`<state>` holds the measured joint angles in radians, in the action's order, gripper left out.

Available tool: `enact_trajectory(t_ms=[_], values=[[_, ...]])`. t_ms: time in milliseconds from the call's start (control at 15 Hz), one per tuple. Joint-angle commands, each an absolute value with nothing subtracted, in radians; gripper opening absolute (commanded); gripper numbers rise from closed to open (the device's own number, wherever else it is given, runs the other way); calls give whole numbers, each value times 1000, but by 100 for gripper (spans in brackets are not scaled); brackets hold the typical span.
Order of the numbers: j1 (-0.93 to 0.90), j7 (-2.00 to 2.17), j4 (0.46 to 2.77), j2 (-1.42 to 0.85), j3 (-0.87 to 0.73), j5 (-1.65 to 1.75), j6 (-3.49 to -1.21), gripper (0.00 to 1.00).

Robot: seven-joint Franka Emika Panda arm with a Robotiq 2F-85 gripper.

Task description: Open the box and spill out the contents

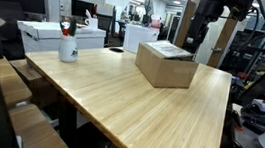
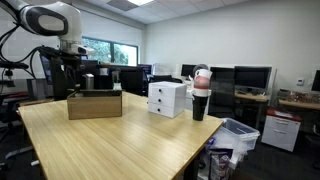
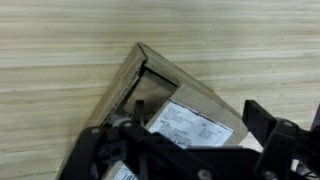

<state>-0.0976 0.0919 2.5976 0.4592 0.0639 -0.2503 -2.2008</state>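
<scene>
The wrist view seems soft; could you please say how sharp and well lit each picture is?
Wrist view: the box label is unreadable, the gripper dark and blurred; both exterior views: even ceiling light, the table glossy; in an exterior view the window bright.

Box [image 3: 165, 92] partly behind pincer [image 3: 180, 140]

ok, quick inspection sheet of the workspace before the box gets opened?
surface: light wooden table.
job's things: brown box upright on the table, white label on its top face; contents not visible.
clutter: white mug and white boxes on the table, away from the brown box.
grippers: tool open, above the brown box, holding nothing.
cables: dark cables beside the arm.
surroundings: office desks, monitors, lined bin.
</scene>
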Motion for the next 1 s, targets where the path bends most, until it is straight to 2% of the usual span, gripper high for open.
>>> enact_trajectory(t_ms=[0, 333, 400, 533, 600, 867, 933], values=[[-105, 107, 2605, 440, 68, -280, -2238, 100], [-105, 103, 2599, 419, 65, -283, -2243, 100], [-106, 100, 2597, 418, 64, -286, -2240, 75], [-108, 100, 2596, 422, 61, -297, -2235, 70], [-108, 102, 2595, 425, 58, -312, -2238, 57], [-103, 108, 2592, 437, 49, -352, -2250, 35], [-103, 109, 2591, 439, 47, -361, -2254, 26]])
